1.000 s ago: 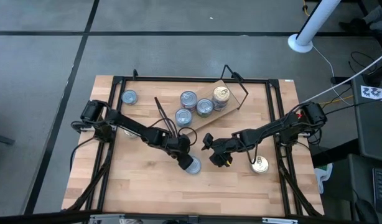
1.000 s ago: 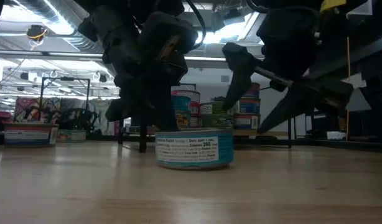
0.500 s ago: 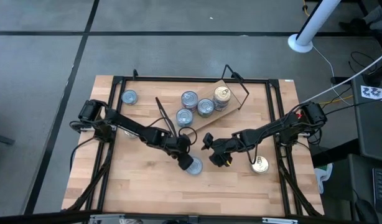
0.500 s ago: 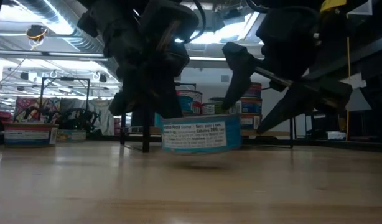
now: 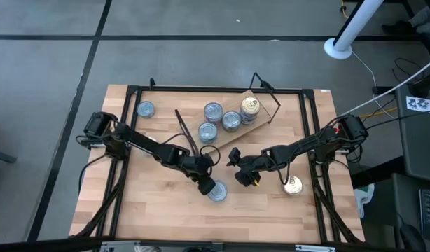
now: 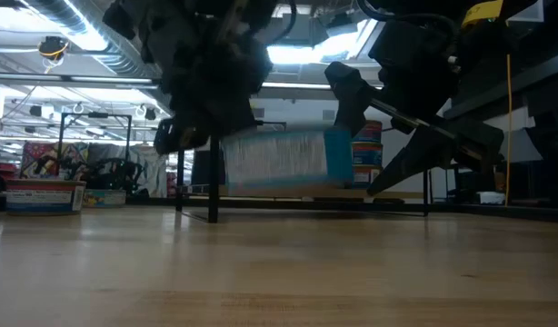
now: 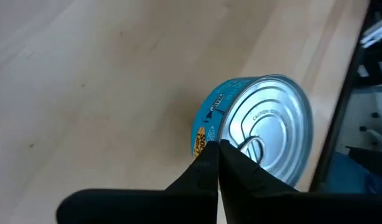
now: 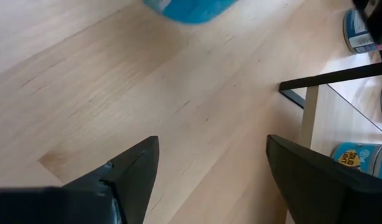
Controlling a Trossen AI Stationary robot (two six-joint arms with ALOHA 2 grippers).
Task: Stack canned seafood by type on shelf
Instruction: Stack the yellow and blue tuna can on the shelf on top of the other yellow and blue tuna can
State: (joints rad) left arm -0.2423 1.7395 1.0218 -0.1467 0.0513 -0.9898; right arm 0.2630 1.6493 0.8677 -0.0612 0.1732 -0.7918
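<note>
A blue-labelled tin [image 5: 216,190] with a silvery pull-ring top [image 7: 269,134] hangs above the table near its middle, with my left gripper [image 5: 204,180] shut on it. In the low view the tin [image 6: 279,162] is clear of the tabletop. My right gripper [image 5: 241,175] stands open just to the tin's right, with nothing between its fingers [image 8: 138,162]. The shelf [image 5: 262,112] lies at an angle at the far middle of the table. It carries stacks of tins [image 5: 212,110] with differing labels. My left gripper pinches the tin's top rim [image 7: 223,138] between its two shut fingers [image 7: 206,163], at the edge beside the pull ring. The fingers slant down from the table's left. The tin hangs below them, clear of the table.
A gold tin [image 5: 292,185] stands on the table at the right, beside my right arm. A blue tin [image 5: 146,109] sits at the far left. A black frame [image 5: 131,126] runs round the table's edges. Bare wood lies toward the near edge.
My left gripper has risen with the blue tin. The tin stood on the table a second ago and now hangs clear above it. My right gripper has kept still and open.
</note>
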